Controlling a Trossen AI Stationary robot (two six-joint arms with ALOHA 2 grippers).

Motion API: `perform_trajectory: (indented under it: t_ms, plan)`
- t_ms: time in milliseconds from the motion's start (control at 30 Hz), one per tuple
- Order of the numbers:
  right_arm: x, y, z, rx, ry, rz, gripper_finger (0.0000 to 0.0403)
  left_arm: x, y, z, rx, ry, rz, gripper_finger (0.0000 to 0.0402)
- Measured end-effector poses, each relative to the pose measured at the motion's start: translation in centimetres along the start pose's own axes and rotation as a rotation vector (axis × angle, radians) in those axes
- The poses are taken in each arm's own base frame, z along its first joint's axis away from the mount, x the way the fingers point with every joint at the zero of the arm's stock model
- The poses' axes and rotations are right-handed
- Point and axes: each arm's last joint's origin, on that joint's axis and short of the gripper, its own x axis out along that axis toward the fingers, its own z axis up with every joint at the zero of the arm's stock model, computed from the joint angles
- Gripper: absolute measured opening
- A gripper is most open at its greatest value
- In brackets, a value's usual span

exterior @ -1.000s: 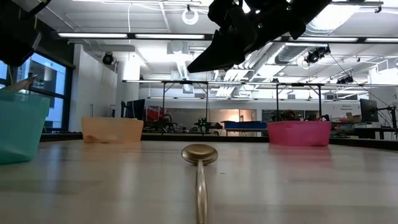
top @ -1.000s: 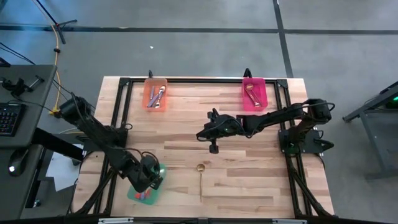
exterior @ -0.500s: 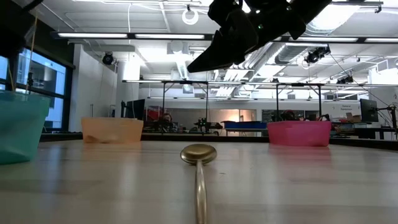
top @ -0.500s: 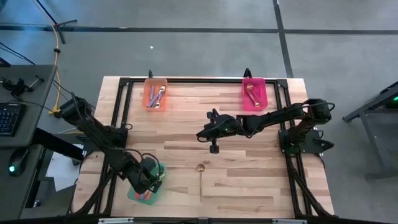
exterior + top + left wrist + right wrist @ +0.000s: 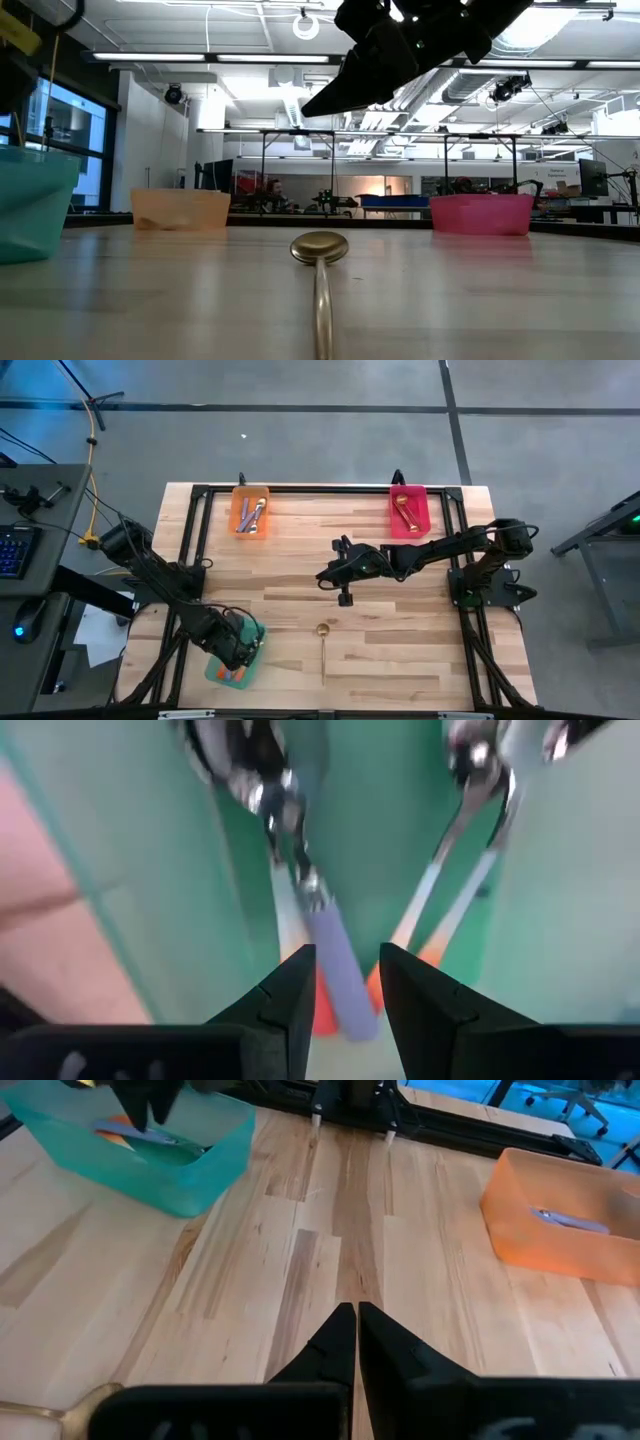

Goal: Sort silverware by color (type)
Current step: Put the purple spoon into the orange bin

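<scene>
My left gripper (image 5: 347,955) hangs open over the green tray (image 5: 222,670) at the table's near left. Below its fingers a spoon with a purple-blue handle (image 5: 320,910) lies in the tray beside two orange-handled spoons (image 5: 450,890). The fingers touch none of them. An all-gold spoon (image 5: 323,640) lies flat on the table near the front edge, its bowl (image 5: 320,248) toward the far side. My right gripper (image 5: 322,577) hovers shut above the table's middle, beyond the gold spoon (image 5: 60,1405), holding nothing.
An orange tray (image 5: 251,512) with purple-handled spoons stands at the far left. A pink tray (image 5: 407,510) with gold spoons stands at the far right. Bare wood lies between the trays. The black frame (image 5: 330,489) runs round the table's edges.
My left gripper has shifted slightly toward the table's left edge over the green tray. A spoon end that stuck up above the green tray's rim in the low view has dropped out of sight behind its wall. My right arm has kept still.
</scene>
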Motion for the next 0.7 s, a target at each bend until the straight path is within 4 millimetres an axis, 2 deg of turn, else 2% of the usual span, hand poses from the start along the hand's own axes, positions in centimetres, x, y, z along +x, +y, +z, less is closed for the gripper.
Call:
perform_trajectory:
  t_ms: [467, 700]
  plan:
    - [0.0, 0.1, -0.2, -0.044, 0.022, 0.018, 0.0000, 2.3, -0.5, 1.6, -0.006, -0.045, 0.108, 0.0104]
    - [0.0, 0.1, -0.3, -0.060, 0.030, 0.020, 0.0000, 2.5, -0.5, 1.6, 0.006, -0.051, 0.118, 0.0051]
